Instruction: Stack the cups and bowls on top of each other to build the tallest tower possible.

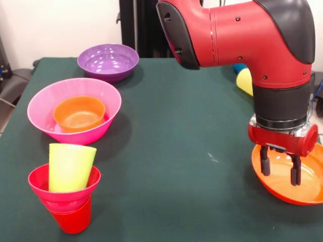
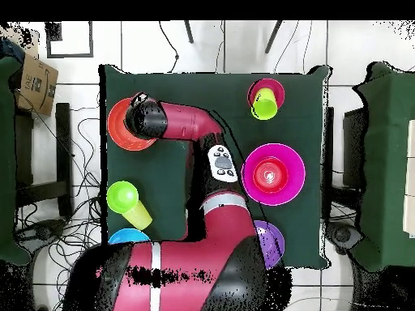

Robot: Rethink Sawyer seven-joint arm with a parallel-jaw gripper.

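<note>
My gripper (image 1: 280, 170) hangs open inside the large orange bowl (image 1: 312, 187) at the right of the front view, fingers apart with nothing between them. In the overhead view the wrist covers part of that orange bowl (image 2: 118, 136). A tower stands at the front left: a red cup (image 1: 73, 217) bears a small magenta bowl (image 1: 36, 182), and a yellow-green cup (image 1: 70, 166) leans right way up in it. From above the tower (image 2: 266, 97) sits by the table's top edge. A small orange bowl (image 1: 79, 112) rests in the large pink bowl (image 1: 43, 103).
A purple bowl (image 1: 107, 60) sits at the far left corner, and shows as the purple bowl (image 2: 272, 241) from above. Behind the arm, another yellow-green cup (image 2: 130, 202) lies on its side beside a blue bowl (image 2: 126, 237). Other green-covered tables flank the table.
</note>
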